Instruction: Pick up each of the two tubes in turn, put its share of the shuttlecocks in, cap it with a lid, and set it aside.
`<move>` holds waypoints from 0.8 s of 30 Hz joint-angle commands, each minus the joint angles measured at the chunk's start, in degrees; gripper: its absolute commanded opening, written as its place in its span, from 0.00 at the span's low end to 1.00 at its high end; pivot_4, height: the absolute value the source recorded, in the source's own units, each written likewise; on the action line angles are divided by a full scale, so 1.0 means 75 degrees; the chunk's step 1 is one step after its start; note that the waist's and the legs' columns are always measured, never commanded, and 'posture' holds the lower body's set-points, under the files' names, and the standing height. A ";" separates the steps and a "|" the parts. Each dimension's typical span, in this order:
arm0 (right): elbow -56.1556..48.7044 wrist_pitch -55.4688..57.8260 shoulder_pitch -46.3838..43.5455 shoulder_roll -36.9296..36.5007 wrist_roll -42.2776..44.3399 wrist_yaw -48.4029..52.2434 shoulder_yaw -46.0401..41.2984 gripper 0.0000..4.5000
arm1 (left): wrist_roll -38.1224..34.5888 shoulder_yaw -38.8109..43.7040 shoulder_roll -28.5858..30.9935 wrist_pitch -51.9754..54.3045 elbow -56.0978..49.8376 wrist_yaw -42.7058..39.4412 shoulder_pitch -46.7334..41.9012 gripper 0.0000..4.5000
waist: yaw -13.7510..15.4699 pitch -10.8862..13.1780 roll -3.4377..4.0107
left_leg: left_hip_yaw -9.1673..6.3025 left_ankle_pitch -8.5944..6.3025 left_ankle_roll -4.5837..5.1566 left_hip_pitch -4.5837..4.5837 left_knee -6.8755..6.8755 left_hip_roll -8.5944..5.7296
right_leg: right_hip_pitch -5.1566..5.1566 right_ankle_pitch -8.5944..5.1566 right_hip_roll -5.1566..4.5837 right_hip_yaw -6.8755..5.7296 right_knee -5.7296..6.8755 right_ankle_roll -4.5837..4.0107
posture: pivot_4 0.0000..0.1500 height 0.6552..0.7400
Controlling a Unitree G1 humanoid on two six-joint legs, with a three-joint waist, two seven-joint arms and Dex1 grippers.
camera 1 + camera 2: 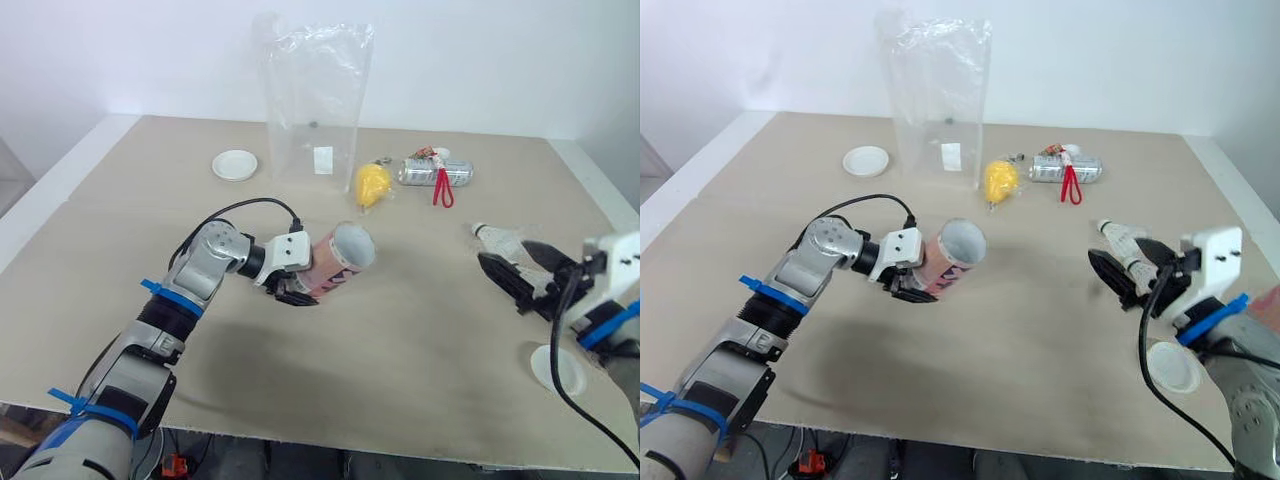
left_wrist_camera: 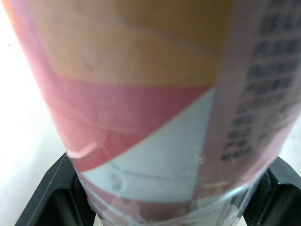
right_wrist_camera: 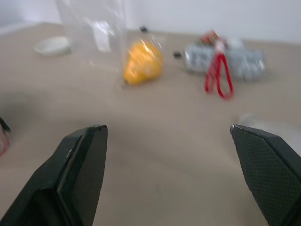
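My left gripper (image 1: 291, 284) is shut on a pink and white tube (image 1: 338, 259), holding it tilted above the table's middle with its open mouth facing right. The left wrist view shows the tube (image 2: 155, 103) clamped between both fingers. My right gripper (image 1: 506, 256) stands open at the right side, nothing between its fingers. Just beyond it lies a pale shuttlecock (image 1: 497, 238). A rounded yellow object (image 1: 372, 184) lies at the back centre, also in the right wrist view (image 3: 142, 63). One white lid (image 1: 557, 368) lies near the front right, another lid (image 1: 235, 165) at the back left.
A tall clear plastic bag (image 1: 312, 100) stands upright at the back centre. To its right lies a silver tube-like pack (image 1: 435, 172) with a red loop (image 1: 442, 189). The beige table (image 1: 400, 340) ends close behind these, at a white wall.
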 commanded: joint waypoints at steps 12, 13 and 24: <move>0.1446 -0.0213 0.0258 0.0240 -0.0252 -0.0064 -0.0127 0.99 | 0.0114 -0.0206 0.0080 -0.0045 -0.0335 0.0073 0.0256 0.75 | -0.0026 -0.0001 0.0004 | -0.0005 0.0002 0.0004 0.0004 -0.0004 -0.0002 | 0.0002 -0.0001 0.0000 -0.0002 -0.0003 -0.0003 | 1.00 1.00; 0.1586 -0.0197 0.0131 0.0268 -0.0226 -0.0129 -0.0149 0.99 | 0.0115 -0.0209 0.0105 -0.0030 -0.0394 0.0077 0.0283 0.75 | -0.0031 -0.0001 0.0004 | -0.0004 0.0002 0.0004 0.0004 -0.0004 -0.0002 | 0.0002 0.0000 0.0000 -0.0002 -0.0003 -0.0004 | 1.00 1.00; 0.2795 -0.0504 -0.0911 0.0237 -0.0736 -0.0063 0.0488 0.99 | 0.0134 -0.0186 0.0315 0.0146 -0.0676 0.0180 0.0454 0.75 | -0.0076 0.0000 0.0006 | -0.0006 0.0001 0.0004 0.0005 -0.0021 -0.0003 | 0.0000 -0.0011 0.0001 -0.0004 -0.0004 -0.0006 | 1.00 1.00</move>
